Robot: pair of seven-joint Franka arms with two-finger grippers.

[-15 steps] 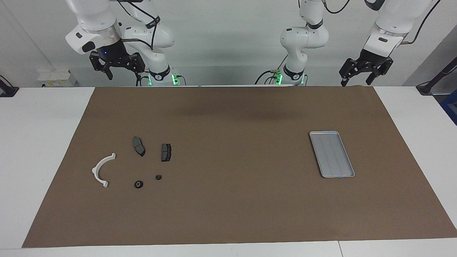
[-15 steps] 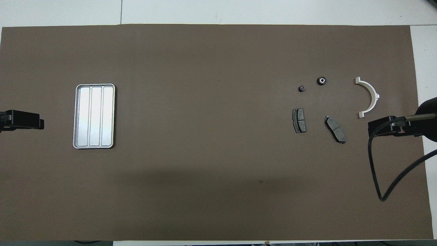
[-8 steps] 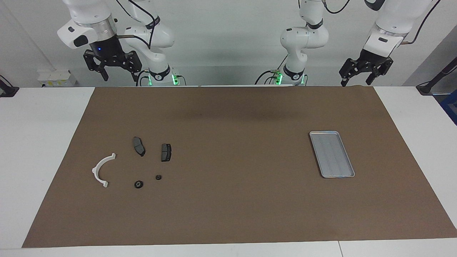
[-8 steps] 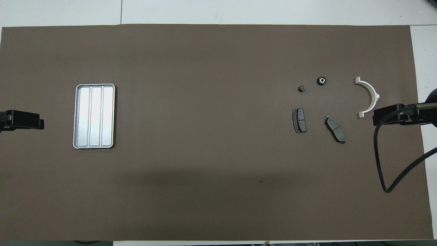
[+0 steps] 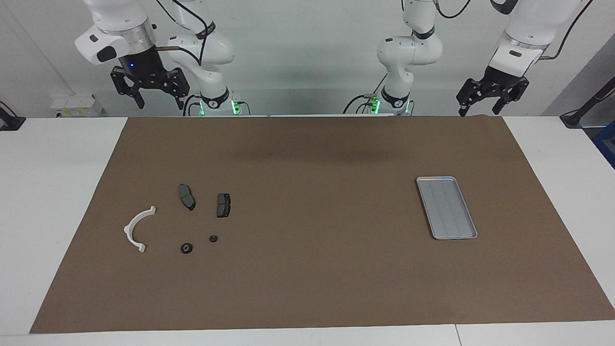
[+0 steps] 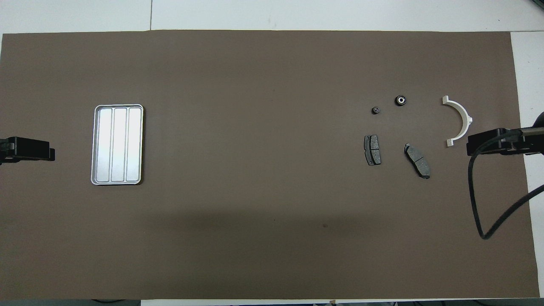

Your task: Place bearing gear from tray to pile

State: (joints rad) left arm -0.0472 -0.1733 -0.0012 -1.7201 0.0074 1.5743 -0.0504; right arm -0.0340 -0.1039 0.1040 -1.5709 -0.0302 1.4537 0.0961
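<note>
Retreat was the only change over the last second: the right gripper (image 5: pixel 160 100) lifted a little and drew back toward its own end of the table, while the left gripper (image 5: pixel 480 108) waited unmoved above the mat's left end. Both sets of jaws stood wide apart and held nothing.

Taking the overhead view as a clock face with twelve farthest from the robots, the tray (image 5: pixel 447 207) lay at nine o'clock on the brown mat (image 5: pixel 317 158), bare, with nothing on its ribbed floor. The pile sat at three o'clock: the white plastic arc (image 5: pixel 129 222), two dark brake pads (image 5: pixel 186 197) (image 5: pixel 223 205), and, at twelve o'clock from the pads, two small dark round parts, the larger bearing gear (image 5: pixel 186 248) and a smaller one (image 5: pixel 213 238) just beside it. Nothing on the table shifted during the withdrawal.

With the tray empty, the round parts resting among the pile and both arms clear, the transfer looked finished, and the right arm's pull-back read as a return to rest, not as the start of another pick.
</note>
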